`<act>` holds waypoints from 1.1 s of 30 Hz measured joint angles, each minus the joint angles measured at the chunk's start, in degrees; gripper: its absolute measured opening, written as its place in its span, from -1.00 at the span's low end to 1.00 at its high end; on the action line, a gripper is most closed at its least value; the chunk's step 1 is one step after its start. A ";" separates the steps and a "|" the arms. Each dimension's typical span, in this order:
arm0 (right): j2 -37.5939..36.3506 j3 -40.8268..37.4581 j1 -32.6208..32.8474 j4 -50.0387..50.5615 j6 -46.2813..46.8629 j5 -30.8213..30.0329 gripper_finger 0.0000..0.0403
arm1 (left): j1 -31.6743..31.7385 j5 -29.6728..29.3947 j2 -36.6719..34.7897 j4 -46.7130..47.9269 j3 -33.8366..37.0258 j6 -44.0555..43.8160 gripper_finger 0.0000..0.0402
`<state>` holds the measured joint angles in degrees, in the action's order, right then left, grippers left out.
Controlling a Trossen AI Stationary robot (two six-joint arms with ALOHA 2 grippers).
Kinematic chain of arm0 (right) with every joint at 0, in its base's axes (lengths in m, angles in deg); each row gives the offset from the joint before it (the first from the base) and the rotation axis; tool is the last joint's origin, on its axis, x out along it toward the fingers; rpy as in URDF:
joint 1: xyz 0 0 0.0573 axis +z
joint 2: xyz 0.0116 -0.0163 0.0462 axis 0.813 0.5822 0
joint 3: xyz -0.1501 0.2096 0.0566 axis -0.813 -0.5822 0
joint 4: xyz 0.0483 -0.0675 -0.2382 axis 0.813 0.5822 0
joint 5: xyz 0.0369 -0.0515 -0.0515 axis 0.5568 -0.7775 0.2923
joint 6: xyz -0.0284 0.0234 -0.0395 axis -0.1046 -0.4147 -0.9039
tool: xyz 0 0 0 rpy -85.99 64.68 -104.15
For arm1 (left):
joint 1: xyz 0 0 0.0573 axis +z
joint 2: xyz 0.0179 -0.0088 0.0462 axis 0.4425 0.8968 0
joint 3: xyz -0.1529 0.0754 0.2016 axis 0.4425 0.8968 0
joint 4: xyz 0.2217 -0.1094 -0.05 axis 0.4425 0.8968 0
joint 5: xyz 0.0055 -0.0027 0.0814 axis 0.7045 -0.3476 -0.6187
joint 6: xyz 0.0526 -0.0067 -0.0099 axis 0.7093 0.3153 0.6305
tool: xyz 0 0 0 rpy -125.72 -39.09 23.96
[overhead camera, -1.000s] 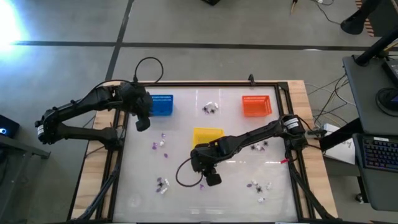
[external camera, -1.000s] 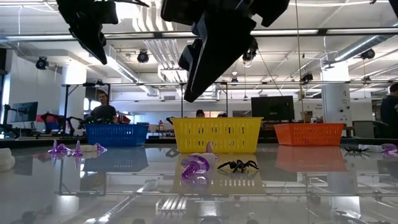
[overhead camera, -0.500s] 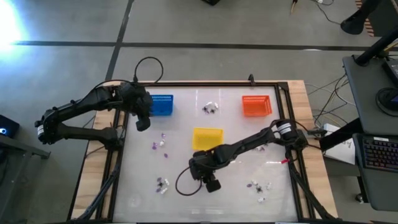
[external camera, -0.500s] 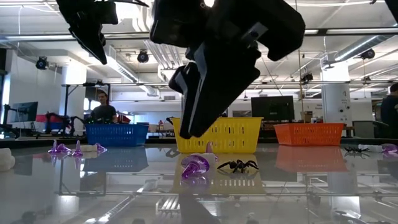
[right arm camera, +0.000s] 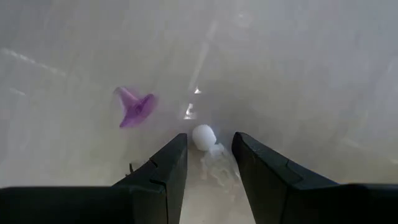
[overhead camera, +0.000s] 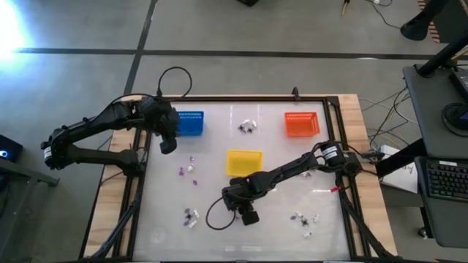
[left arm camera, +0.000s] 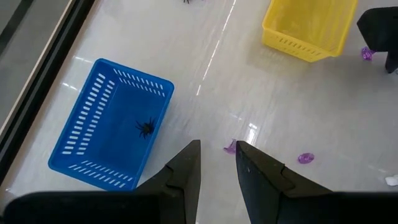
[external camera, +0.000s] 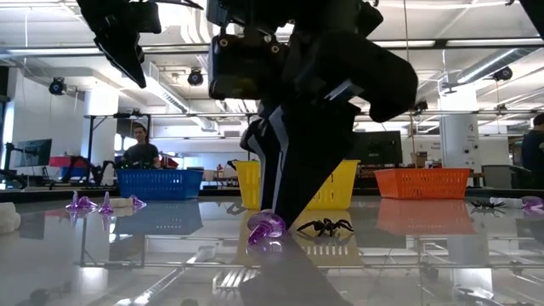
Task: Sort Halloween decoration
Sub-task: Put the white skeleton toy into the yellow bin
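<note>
My right gripper is open and low over the table's middle near part. A small white trinket lies on the table between its fingertips, apart from both. A purple hat-shaped trinket lies beside it. The low view shows this gripper down at the table by the purple trinket and a black spider. My left gripper waits open above the table beside the blue basket, which holds a black spider.
The yellow basket stands just beyond my right gripper and the orange basket at the far right. More trinkets lie in small clusters: far middle, left of centre, near left, near right.
My right gripper has come down toward the table and a little toward the near edge, ending low beside the purple trinket and the black spider. The trinkets have stayed where they were.
</note>
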<state>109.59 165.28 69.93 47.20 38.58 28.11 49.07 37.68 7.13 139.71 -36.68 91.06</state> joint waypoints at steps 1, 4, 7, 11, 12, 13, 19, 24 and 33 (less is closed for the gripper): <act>0.20 0.02 -0.07 0.00 1.42 -0.02 -0.37 | 0.00 0.00 0.00 -0.01 0.00 0.00 -0.58; 0.40 0.07 -0.18 0.02 4.38 0.11 -0.44 | 0.00 0.00 0.00 0.01 0.01 0.00 -0.58; 0.23 0.07 -0.18 0.03 6.38 0.03 -0.57 | 0.00 0.00 0.00 0.07 0.00 0.00 -0.58; -0.30 0.04 -0.18 0.27 7.49 -0.06 -0.83 | 0.00 0.00 0.00 0.07 0.00 0.02 -0.58; -0.36 0.04 -0.18 0.29 7.71 -0.05 -0.88 | 0.00 0.00 0.00 0.07 0.00 0.04 -0.58; -0.49 0.02 -0.19 0.39 8.18 -0.06 -0.91 | 0.00 0.00 0.00 0.07 0.00 0.04 -0.58; -0.57 1.40 -0.20 1.98 9.80 0.20 -0.92 | 0.00 0.00 0.00 0.11 0.00 0.02 -0.58; -0.57 5.74 -0.29 5.08 11.29 0.02 -0.93 | 0.01 0.00 0.00 0.13 0.01 -0.02 -0.58; -0.59 13.65 -3.15 10.56 16.97 -0.19 -0.94 | 0.00 0.02 0.00 1.28 0.00 0.03 -0.58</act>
<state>109.00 178.93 66.77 57.75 55.55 27.92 49.07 37.71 7.13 140.99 -36.68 91.08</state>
